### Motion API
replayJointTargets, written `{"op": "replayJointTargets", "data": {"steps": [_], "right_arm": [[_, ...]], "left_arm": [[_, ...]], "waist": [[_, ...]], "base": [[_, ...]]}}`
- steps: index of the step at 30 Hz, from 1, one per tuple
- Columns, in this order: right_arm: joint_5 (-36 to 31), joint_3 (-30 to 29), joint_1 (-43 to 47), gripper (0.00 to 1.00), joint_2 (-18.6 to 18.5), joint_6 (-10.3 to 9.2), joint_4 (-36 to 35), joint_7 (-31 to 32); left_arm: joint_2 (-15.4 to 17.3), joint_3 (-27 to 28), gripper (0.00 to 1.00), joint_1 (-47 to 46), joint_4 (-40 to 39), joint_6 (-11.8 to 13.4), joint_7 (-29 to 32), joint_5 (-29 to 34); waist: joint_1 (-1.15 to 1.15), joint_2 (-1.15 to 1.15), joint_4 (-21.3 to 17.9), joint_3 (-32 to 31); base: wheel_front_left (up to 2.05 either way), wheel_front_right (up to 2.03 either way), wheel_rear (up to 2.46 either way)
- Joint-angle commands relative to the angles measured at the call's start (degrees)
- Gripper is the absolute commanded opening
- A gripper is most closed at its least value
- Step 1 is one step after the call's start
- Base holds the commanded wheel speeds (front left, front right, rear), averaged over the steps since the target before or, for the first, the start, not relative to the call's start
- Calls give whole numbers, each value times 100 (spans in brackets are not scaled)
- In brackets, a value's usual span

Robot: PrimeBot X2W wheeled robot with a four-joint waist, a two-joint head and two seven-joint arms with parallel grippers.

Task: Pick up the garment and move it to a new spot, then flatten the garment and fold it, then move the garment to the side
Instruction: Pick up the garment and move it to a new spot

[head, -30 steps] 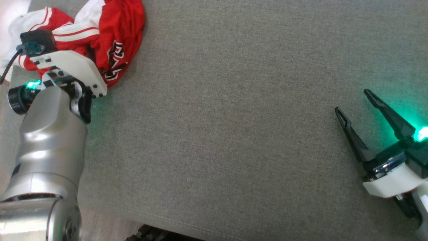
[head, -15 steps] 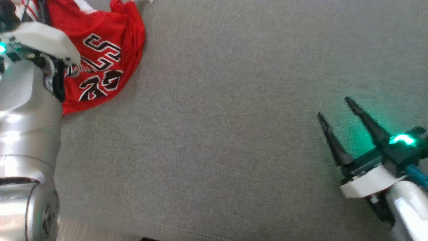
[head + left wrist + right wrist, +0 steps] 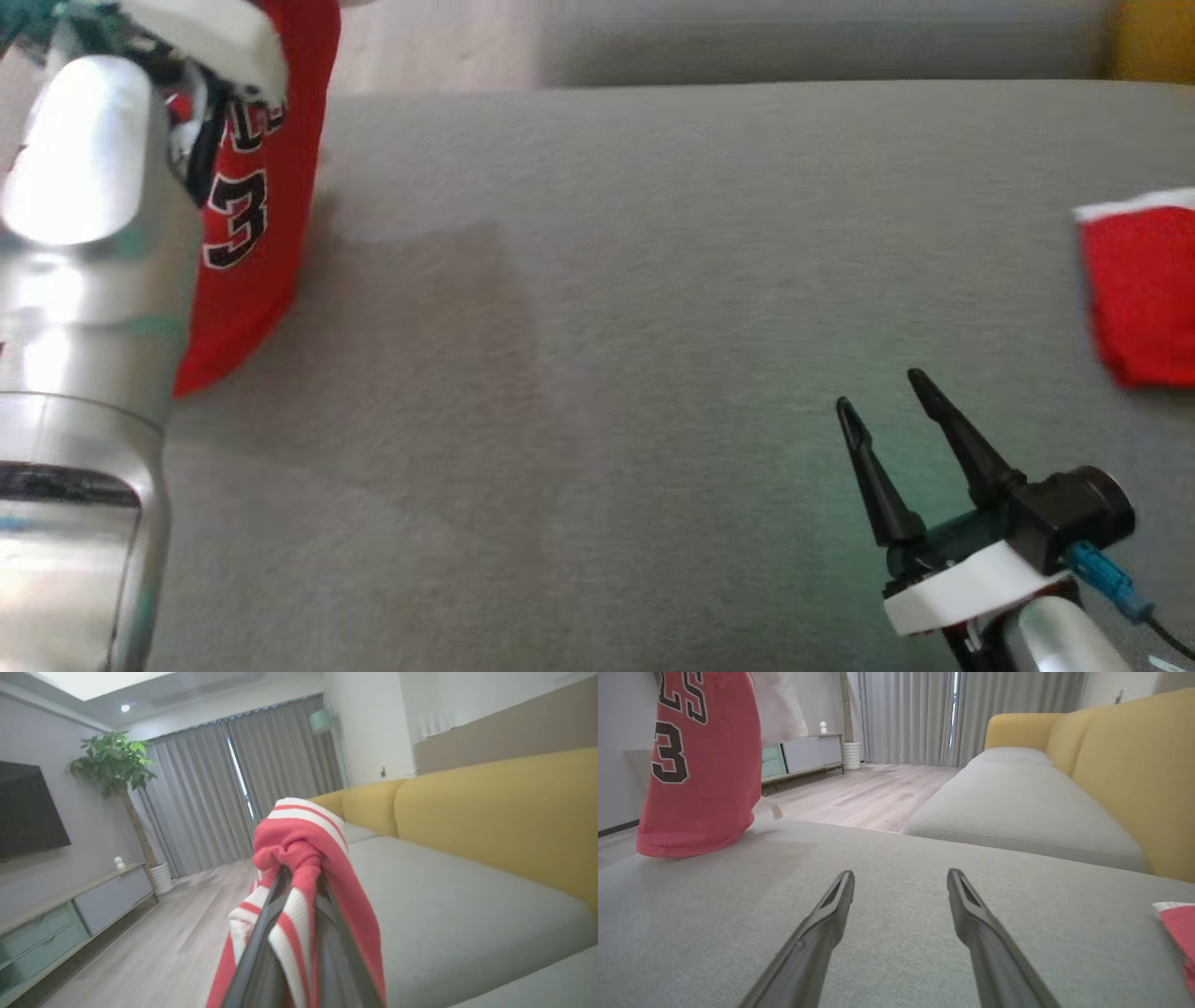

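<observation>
Red mesh with black-and-white numbers: the garment (image 3: 252, 243) hangs in a long drape at the far left corner of the grey sofa cushion (image 3: 653, 280). My left tool (image 3: 301, 877) pinches it by the white-striped trim, jaws closed narrow on a bunched fold. Its lower hem sits at the cushion's surface or just above it near the left edge; I cannot tell whether it touches. I judge this to be the carry to a new spot, so first I want height: raise the hold until the hem clears, or the cloth will drag and roll under itself. The pinch takes only a small wad of trim, so I would travel smoothly, without jerks, lest the fabric slide out. For the set-down I would aim at the open middle of the cushion, lowering the hem first and drawing the hold away from it. That should lay the body out long rather than in a heap. My right tool (image 3: 881, 390) sits low over the cushion toward the near right corner, jaws wide and empty, well apart from the garment, and could take the free hem. A second red cloth (image 3: 1139, 289) lies at the right edge; I would land clear of it.
</observation>
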Motion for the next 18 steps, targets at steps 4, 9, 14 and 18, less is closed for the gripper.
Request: {"op": "replayJointTargets", "data": {"steps": [4, 9, 14, 18], "right_arm": [[-95, 99, -42, 100, 46, -5, -199, -61], [-130, 121, 29, 100, 77, -5, -190, -62], [-158, 95, 71, 100, 108, -5, -215, -62], [-197, 53, 60, 100, 212, -5, -277, -62]], "left_arm": [[196, -293, 0, -213, -677, 10, 144, -347], [182, -710, 0, 23, -1310, 10, 365, -716], [128, -953, 0, 405, -1749, 10, 616, -1026], [84, -1277, 0, 928, -2003, 9, 751, -1137]], "waist": [[2, 0, -983, -578], [2, 0, -1521, -698], [2, 0, -1892, -662], [2, 0, -2037, -350]], "base": [[0, 0, 0], [0, 0, 0], [0, 0, 0], [0, 0, 0]]}}
